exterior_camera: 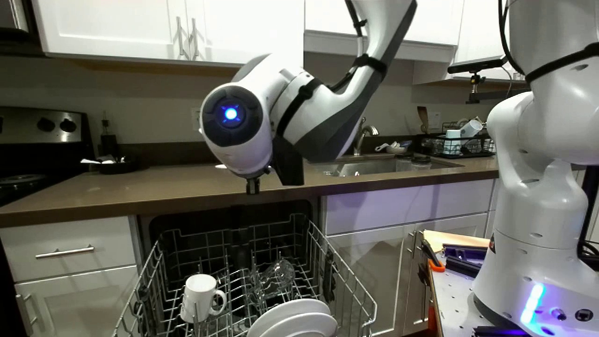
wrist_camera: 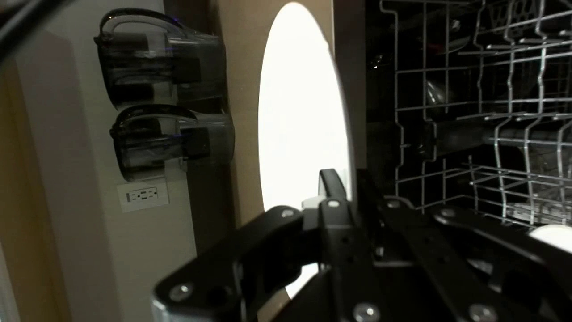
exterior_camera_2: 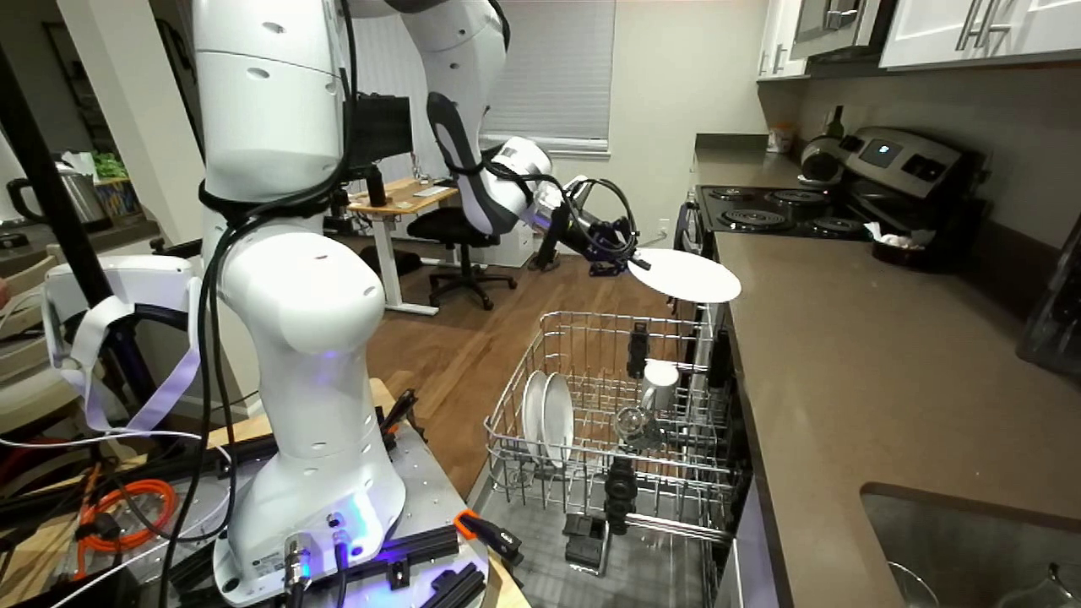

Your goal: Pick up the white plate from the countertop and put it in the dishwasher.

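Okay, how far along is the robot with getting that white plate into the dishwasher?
Done: the dishwasher stands open, its rack pulled out, and the white plate looks lifted off the countertop. In hand: the jaws are closed on the plate's edge, holding it in the air. Left: lowering it into the rack, perhaps beside the two standing plates, and letting go.

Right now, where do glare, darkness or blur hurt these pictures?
In the wrist view, the held white plate is blown out to flat white and the top-left cable is blurred; in an exterior view, the robot's light strip glares and the dishwasher interior looks nearly black.
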Tool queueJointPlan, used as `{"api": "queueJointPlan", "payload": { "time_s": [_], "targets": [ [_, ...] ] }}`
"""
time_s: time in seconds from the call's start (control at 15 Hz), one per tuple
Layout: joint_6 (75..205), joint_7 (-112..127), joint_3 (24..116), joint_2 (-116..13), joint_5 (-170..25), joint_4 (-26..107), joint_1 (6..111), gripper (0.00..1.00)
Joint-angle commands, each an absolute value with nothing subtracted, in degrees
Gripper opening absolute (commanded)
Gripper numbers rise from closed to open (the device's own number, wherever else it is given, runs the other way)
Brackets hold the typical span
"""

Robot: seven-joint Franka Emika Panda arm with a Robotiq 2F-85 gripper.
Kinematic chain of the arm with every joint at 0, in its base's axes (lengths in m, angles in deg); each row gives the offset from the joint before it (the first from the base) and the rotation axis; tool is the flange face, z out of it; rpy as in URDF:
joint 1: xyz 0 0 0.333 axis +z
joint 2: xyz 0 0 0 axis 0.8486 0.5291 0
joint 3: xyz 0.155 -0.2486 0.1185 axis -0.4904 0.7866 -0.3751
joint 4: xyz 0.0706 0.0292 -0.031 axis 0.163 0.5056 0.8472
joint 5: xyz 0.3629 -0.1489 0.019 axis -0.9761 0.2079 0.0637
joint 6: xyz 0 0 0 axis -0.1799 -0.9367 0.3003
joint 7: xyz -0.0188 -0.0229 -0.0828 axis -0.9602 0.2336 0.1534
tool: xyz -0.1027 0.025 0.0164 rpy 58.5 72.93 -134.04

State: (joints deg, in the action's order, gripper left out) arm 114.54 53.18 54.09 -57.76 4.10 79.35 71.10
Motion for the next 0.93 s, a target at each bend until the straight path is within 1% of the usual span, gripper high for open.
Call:
{"api": "queueJointPlan", "payload": {
  "time_s": [0.0,0.27,0.53,0.67,0.87],
  "targets": [
    [116.4,49.14,50.99,-69.26,-2.58,89.01,72.27,0.07],
    [124.59,39.57,51.06,-77.2,-13.87,92.83,72.74,0.07],
    [134.45,26.26,55.22,-85.01,-27.16,93.85,71.87,0.07],
    [136.5,18.92,57.45,-86.87,-35.27,93.38,71.57,0.07],
    [134.8,9.61,59.36,-87.66,-46.56,92.95,71.32,0.07]
  ]
}}
